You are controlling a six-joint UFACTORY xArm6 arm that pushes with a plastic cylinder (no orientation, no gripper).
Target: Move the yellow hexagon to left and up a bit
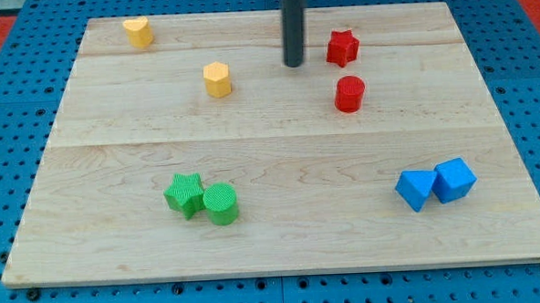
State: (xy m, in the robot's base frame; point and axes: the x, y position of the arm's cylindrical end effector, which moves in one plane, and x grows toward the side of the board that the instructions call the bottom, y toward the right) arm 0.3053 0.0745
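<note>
The yellow hexagon (217, 80) stands on the wooden board (279, 151), in the upper middle-left of the view. My tip (293, 65) rests on the board to the right of the hexagon and slightly above it, with a clear gap between them. The tip is also left of the red star (342, 47). The rod rises straight up out of the view's top.
A yellow heart-like block (138, 31) sits at the top left. A red cylinder (350, 94) lies below the red star. A green star (185, 194) and green cylinder (221, 204) touch at the lower left. Two blue blocks (416, 189) (454, 179) sit together at the lower right.
</note>
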